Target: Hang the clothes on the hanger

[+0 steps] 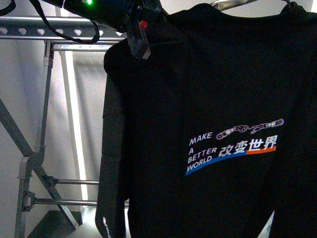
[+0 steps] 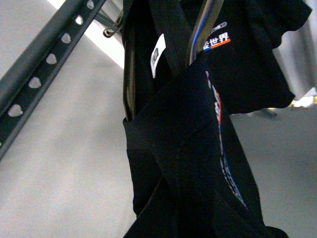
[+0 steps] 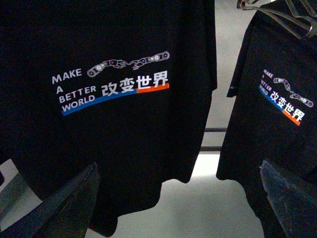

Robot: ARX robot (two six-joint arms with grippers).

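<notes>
Before pale wall (image 1: 29,89), grey rail (image 1: 49,30), black T-shirt (image 1: 208,99); right fingers (image 3: 64,208) apart, left fingers (image 1: 139,43) unclear.

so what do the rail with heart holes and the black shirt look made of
The rail looks like grey metal with a dull sheen: straight, with punched holes. The T-shirt looks like soft matte fabric, maybe cotton: it drapes and folds.

- Front view: from the robot's body, facing forward, close on the black T-shirt (image 1: 208,99), with the rail (image 1: 49,30) at upper left.
- Left wrist view: hard against the shirt's cloth, looking along the same rail.
- Right wrist view: set farther back, square to the shirt's print (image 3: 111,87), which the front view shares.
</notes>
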